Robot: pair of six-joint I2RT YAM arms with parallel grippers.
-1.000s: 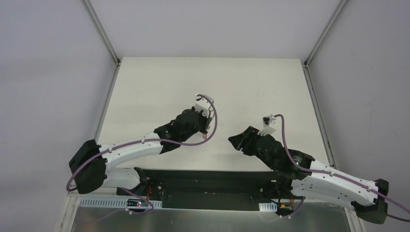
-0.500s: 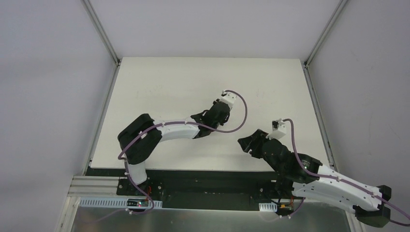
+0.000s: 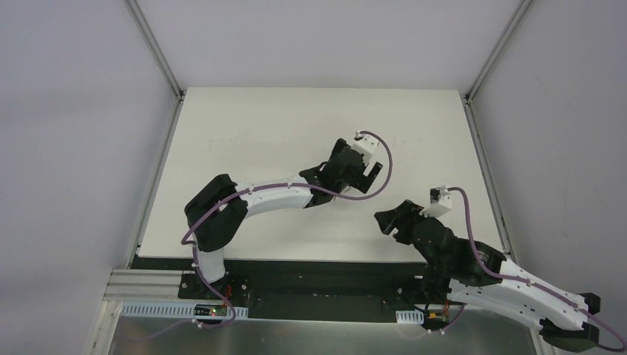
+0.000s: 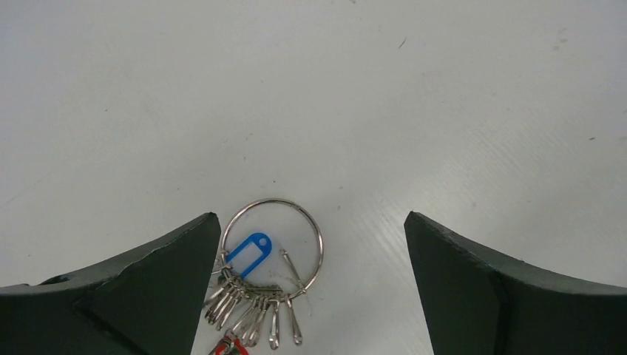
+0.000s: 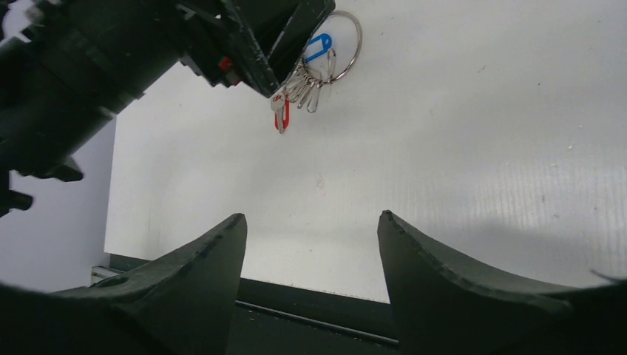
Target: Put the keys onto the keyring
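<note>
Left fingers (image 4: 148, 281) spread wide open above the white bench (image 4: 444, 111), the keyring (image 4: 272, 200) lying flat between them, nearer the left one. The blue key (image 4: 248, 251) tag and red key (image 5: 281, 115) join its fan, apparently threaded on. Right fingers (image 5: 185, 288) hang open, well apart.

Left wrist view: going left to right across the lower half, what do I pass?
Jaw at picture left → keyring → jaw at picture right. The blue key tag overlaps the ring, so it is left out.
</note>
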